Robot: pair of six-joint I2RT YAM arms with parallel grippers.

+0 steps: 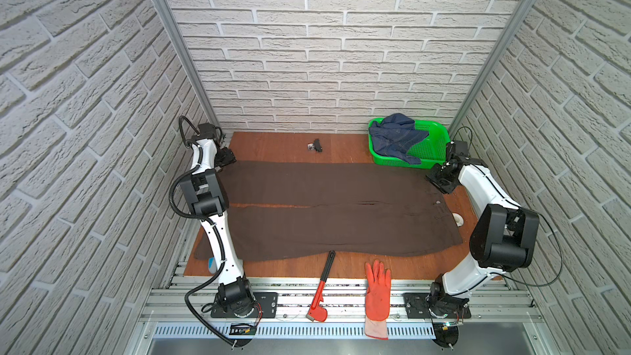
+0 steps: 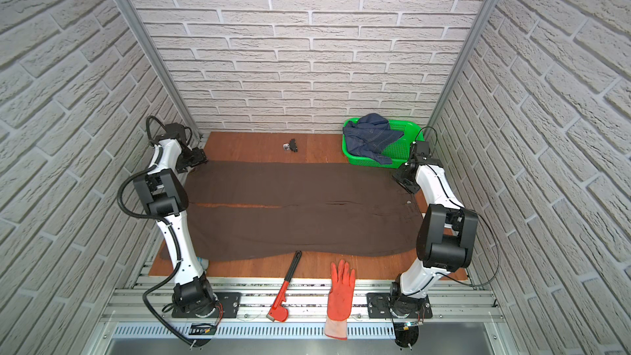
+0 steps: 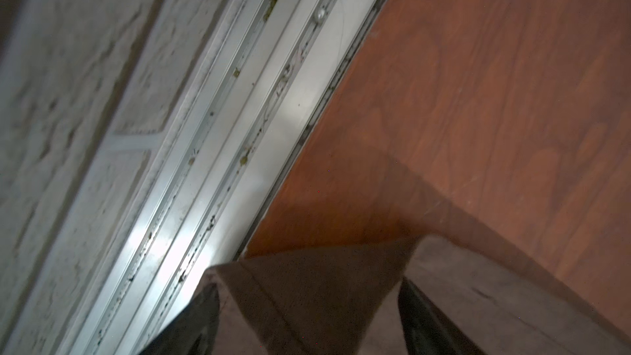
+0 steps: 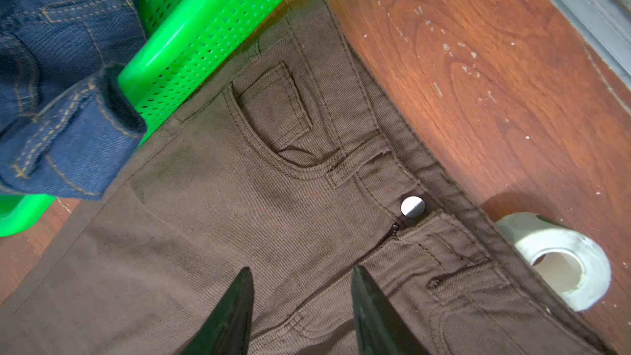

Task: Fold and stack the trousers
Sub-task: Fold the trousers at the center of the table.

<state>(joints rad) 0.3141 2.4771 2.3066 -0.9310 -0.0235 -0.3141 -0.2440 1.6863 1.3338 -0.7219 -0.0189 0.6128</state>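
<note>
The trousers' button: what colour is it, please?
Silver button; the right wrist view shows it best.

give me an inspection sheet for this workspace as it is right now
surface: wooden table, white flecks near the waistband
job's things: trousers spread flat, legs side by side, unfolded
clutter: green basket holding denim garment; red wrench and orange glove over the front edge; tape roll; small black item
grippers: left tool open around a hem corner; right tool open above the waistband
cables: black hose on left arm; thin cable looping from right arm
surroundings: brick-pattern walls, aluminium rails
</note>
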